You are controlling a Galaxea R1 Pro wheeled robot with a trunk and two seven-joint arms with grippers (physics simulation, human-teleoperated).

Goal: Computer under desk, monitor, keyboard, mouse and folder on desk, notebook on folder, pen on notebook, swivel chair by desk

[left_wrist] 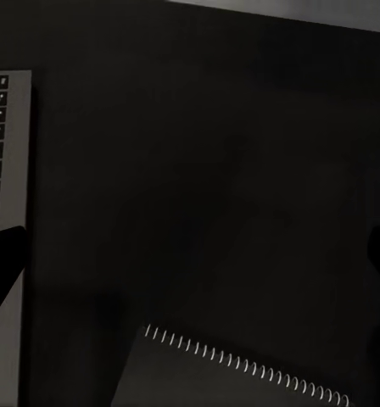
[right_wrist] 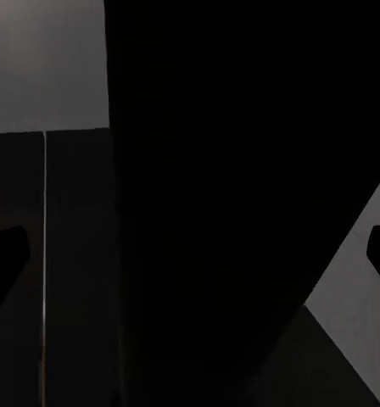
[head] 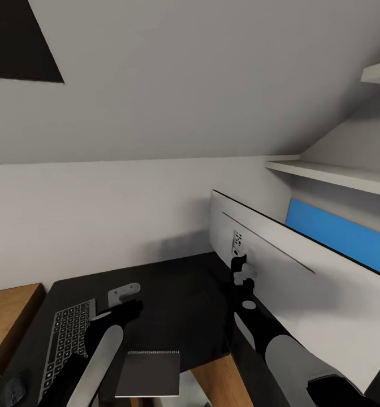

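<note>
**Left gripper [head: 134, 308] released above desk [head: 184, 288], notebook [head: 149, 373] at lower centre.**
Right gripper [head: 244, 271] touches the monitor's [head: 280, 271] pale back, grip unclear; shift the monitor with it, keeping the left gripper still.

keyboard [head: 68, 346]: one, on the desk [head: 178, 294], just left of the left gripper [head: 124, 294]
notebook [head: 149, 373]: one, spiral-bound, below the left gripper
mouse [head: 13, 390]: one, far left of the left gripper
monitor [head: 292, 271]: one, its back against the right gripper [head: 244, 273]
grippers: two
wall shelves [head: 337, 175]: two, above the right gripper
</note>
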